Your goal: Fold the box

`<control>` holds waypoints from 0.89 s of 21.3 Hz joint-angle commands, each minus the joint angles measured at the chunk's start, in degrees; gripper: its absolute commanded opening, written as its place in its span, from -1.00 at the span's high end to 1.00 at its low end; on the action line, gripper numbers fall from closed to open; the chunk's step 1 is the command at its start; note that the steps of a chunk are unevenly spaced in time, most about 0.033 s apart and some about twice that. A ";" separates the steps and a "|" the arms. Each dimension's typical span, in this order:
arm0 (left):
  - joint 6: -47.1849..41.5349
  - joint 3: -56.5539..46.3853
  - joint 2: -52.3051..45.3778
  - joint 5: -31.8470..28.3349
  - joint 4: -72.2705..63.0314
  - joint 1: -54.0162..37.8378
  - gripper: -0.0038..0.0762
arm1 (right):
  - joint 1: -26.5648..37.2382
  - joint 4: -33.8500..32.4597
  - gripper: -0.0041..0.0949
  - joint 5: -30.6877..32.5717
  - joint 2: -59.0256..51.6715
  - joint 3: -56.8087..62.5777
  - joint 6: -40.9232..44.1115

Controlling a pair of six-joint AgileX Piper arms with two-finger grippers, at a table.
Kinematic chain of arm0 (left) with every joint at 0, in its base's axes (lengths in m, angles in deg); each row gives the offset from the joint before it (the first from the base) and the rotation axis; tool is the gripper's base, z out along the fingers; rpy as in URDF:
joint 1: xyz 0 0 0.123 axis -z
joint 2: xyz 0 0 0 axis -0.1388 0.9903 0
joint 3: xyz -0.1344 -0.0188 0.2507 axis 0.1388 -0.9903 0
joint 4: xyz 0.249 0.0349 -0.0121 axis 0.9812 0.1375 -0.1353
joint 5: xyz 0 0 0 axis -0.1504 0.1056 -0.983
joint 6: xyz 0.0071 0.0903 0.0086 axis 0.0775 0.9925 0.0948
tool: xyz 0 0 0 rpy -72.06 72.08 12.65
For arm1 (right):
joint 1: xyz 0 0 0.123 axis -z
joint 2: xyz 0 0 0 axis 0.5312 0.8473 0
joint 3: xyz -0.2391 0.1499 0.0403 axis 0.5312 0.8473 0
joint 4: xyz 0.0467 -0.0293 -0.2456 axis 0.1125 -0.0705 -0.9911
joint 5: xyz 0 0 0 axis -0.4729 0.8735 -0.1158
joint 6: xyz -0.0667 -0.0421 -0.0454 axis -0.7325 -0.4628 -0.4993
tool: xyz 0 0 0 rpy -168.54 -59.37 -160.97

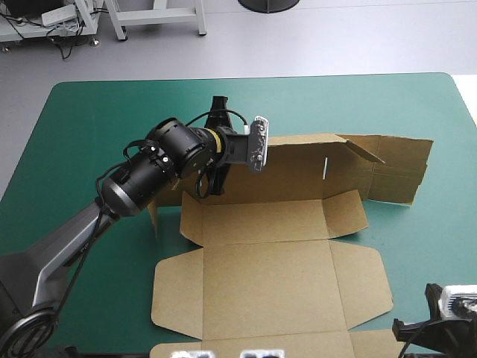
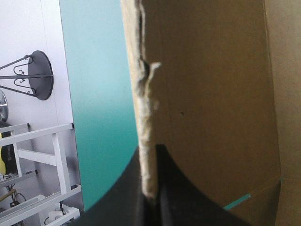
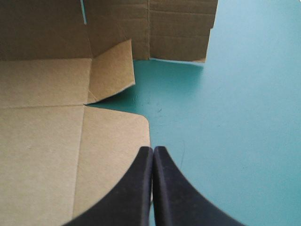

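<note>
Right gripper (image 3: 153,150), fingers together and empty, sits at 4 o'clock of the box (image 1: 268,276), over the teal-green cover (image 1: 97,119). Beyond the flat base, at 12 o'clock, my left gripper (image 2: 150,149) is clamped on the raised back wall's frayed edge; I should pinch firmly and turn it slowly about its crease

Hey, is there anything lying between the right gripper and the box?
Nothing visible. The right gripper, shut, is right beside the rounded corner of a side flap of the box, with only bare teal-green cover there. The left gripper is clamped on the raised far wall.
</note>
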 commanded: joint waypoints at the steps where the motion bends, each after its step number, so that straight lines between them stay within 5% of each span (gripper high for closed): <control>1: -3.93 -4.83 -5.37 -7.21 3.44 2.95 0.93 | 0.03 2.37 0.93 -3.20 8.35 -10.06 0.34; 12: -19.36 -25.11 -12.41 -17.11 18.85 8.36 0.93 | 0.03 17.24 0.93 -5.34 43.94 -38.10 -3.49; 19: -23.89 -27.25 -12.37 -19.67 21.79 8.36 0.93 | 0.03 21.55 0.93 -2.59 62.78 -49.26 -6.25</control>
